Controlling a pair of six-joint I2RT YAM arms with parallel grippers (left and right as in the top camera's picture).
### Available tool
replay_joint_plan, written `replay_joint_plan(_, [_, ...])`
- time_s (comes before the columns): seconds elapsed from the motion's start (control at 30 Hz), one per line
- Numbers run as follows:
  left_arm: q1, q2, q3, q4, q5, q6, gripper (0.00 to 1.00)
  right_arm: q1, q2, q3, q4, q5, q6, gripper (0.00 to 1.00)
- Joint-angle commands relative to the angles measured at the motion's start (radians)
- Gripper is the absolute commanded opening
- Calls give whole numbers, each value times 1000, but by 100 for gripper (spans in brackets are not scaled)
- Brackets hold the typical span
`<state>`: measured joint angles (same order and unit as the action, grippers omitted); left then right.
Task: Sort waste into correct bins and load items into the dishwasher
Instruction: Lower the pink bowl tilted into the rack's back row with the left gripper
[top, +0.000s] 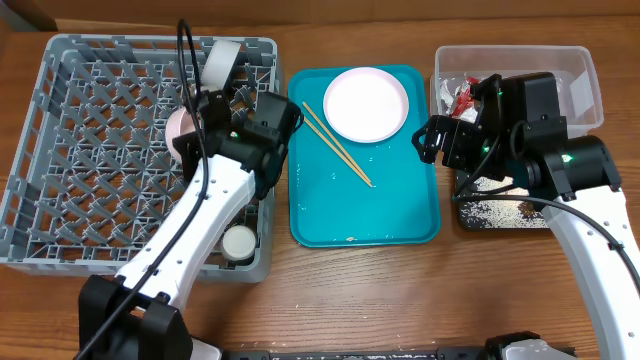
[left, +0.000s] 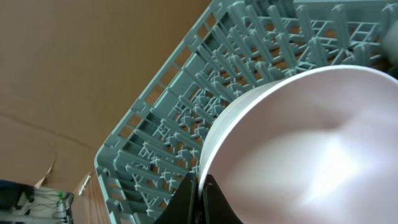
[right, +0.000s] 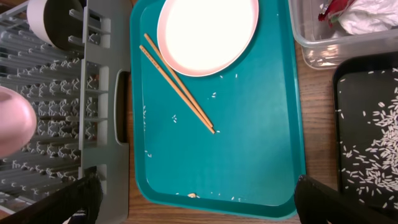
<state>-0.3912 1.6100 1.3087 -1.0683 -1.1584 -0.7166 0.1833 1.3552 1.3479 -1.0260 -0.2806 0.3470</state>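
Observation:
My left gripper (left: 200, 198) is shut on the rim of a pale pink-white bowl (left: 311, 149), held over the grey dish rack (top: 60, 150). A white bowl (top: 222, 62) stands on edge in the rack and a small white cup (top: 240, 242) sits at its near corner. My right gripper (right: 202, 198) hangs open above the teal tray (right: 249, 124), nothing between its fingers. The round plate (right: 208, 31) and two chopsticks (right: 177, 84) lie on that tray, with a few rice grains and a small brown food lump (right: 193, 195).
The clear tub (top: 575, 60) at the back right holds a red-and-silver wrapper (top: 463, 97) and white tissue (right: 367, 18). In front of it the black tray (right: 348, 93) holds scattered rice grains (right: 379, 130). Bare wooden table lies along the front.

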Motion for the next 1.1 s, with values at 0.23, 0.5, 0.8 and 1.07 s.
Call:
replay_joint_plan(0.23, [0, -8, -11, 150, -207, 76, 4, -1, -3, 0, 3, 11, -3, 100])
replay_joint_plan(0.5, [0, 63, -11, 372, -342, 409, 4, -1, -3, 0, 3, 11, -3, 100])
replay_joint_plan(0.8, [-3, 84, -11, 373, -328, 438, 4, -1, -3, 0, 3, 11, -3, 100])
replay_joint_plan(1.07, [-49, 84, -11, 385, -345, 466, 4, -1, -3, 0, 3, 11, -3, 100])
